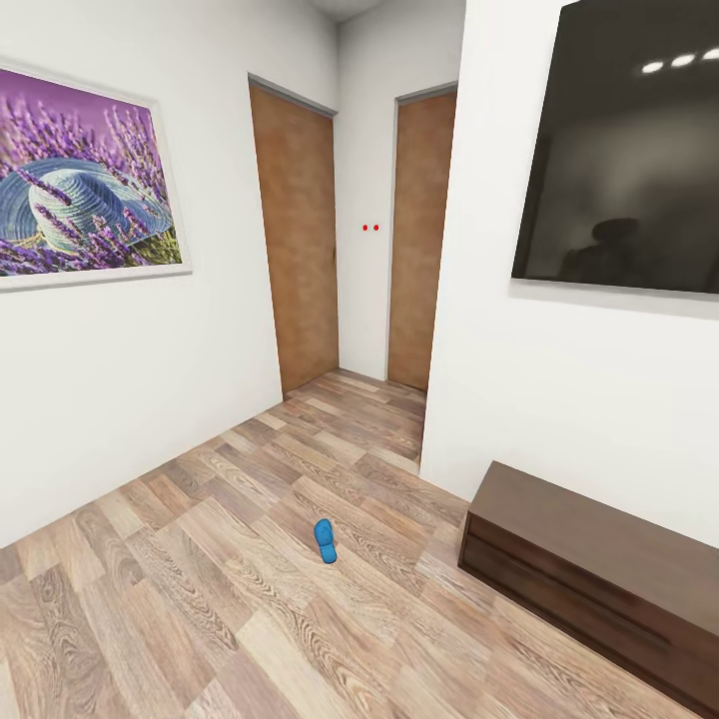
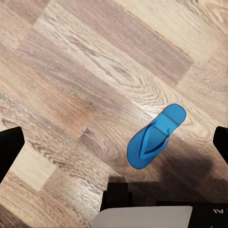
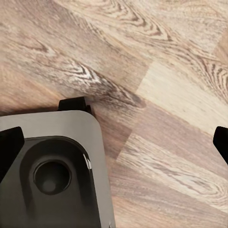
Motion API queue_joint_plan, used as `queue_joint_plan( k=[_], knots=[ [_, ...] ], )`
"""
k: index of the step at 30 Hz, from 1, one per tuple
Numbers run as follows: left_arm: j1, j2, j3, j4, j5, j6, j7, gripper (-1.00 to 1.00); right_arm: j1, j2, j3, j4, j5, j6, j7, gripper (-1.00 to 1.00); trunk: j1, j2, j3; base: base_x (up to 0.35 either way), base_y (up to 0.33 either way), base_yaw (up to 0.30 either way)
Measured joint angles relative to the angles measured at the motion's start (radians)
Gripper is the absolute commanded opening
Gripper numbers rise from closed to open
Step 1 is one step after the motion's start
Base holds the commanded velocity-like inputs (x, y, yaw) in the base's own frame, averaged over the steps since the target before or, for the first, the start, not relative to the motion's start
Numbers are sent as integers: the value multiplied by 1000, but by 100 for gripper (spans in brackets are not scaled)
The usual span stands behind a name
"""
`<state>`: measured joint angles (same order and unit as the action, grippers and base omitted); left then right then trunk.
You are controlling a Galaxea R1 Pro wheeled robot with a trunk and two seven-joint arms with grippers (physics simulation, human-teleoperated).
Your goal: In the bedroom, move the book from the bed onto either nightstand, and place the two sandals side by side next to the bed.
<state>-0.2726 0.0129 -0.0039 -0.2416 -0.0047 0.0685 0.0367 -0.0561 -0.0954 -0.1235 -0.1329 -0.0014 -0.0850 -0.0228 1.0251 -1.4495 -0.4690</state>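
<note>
Sandal is seen flat on floor under the left gripper, long axis skewed to its spread jaws. Right gripper is also spread, empty.

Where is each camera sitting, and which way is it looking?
Head view: up on the robot's head, looking forward and down at the wood floor, one blue sandal, two brown doors, the lavender picture and a low dark cabinet.
Left wrist view: on the left arm, looking down at a sandal on the floor; dark fingertips show at the edges.
Right wrist view: on the right arm, looking down at the floor and the robot's grey base.
All three views share the plank floor.
</note>
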Motion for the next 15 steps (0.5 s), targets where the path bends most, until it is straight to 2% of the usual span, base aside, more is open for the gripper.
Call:
queue_joint_plan(
  k=[15],
  knots=[
    [0, 0, -1, 0, 0, -2, -1, 100, 0, 0, 3, 0, 0, 0, 1, 100, 0, 0, 0, 0, 0, 0]
  ],
)
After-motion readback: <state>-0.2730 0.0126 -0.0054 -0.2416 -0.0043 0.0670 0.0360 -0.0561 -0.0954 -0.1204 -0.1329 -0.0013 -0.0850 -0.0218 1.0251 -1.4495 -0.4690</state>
